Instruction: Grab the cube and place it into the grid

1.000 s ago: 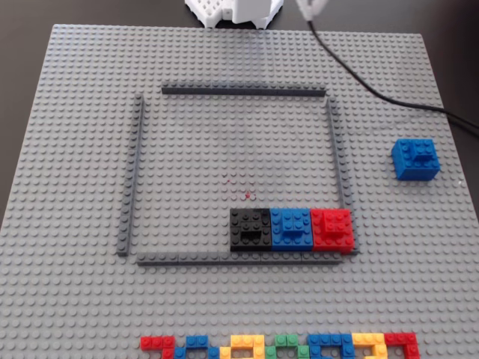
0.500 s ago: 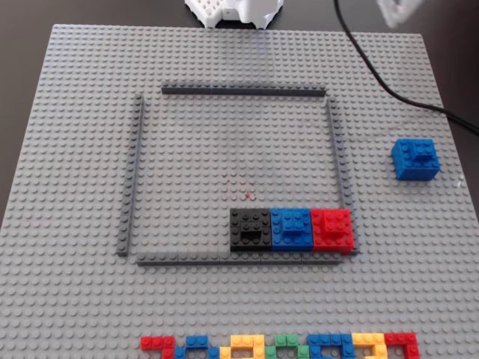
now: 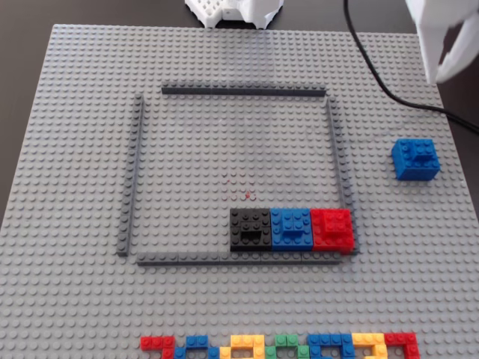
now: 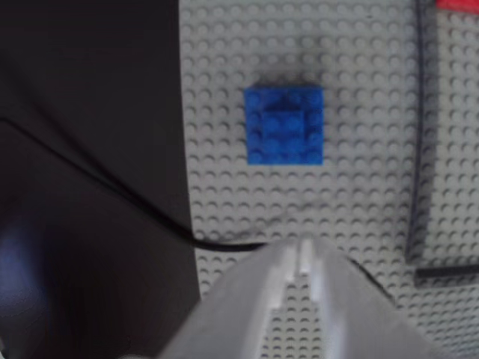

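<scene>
The blue cube (image 3: 415, 158) sits alone on the grey baseplate, right of the grid (image 3: 243, 90), a square outline of thin dark grey strips. My white gripper (image 3: 441, 71) hangs blurred at the upper right, above and behind the cube, holding nothing. In the wrist view the cube (image 4: 284, 126) lies ahead of the gripper (image 4: 303, 247), whose fingertips meet in a point with only a thin slit between them. A grid strip (image 4: 419, 149) runs down the right side of that view.
A black cube (image 3: 250, 228), a second blue cube (image 3: 291, 226) and a red cube (image 3: 331, 228) stand in a row inside the grid's lower right corner. A row of multicoloured flat bricks (image 3: 281, 347) lines the near edge. A black cable (image 3: 374, 75) crosses the plate's upper right corner.
The gripper has swung from the top centre to the right and come lower into the fixed view, closer to the lone blue cube. No brick has moved.
</scene>
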You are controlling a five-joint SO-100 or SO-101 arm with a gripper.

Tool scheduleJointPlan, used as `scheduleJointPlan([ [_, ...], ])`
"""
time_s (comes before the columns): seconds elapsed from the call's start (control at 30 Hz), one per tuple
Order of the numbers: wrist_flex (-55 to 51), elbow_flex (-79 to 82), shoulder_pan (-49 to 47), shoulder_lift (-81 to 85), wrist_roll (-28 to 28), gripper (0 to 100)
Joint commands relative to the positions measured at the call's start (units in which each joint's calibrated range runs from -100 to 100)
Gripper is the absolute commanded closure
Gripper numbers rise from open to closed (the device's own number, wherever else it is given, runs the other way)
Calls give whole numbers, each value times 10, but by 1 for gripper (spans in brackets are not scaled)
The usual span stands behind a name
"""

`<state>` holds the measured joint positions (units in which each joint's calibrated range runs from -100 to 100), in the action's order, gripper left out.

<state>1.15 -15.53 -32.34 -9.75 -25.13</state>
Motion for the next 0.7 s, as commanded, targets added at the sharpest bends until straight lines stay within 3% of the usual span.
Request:
scheduleJointPlan([
  [0.0,1,-87,-1,-36,-5,100],
  [0.27,2,-145,6,-111,-7,97],
  [0.5,-11,-178,11,-158,-18,75],
  [0.67,-15,-185,19,-173,-20,72],
])
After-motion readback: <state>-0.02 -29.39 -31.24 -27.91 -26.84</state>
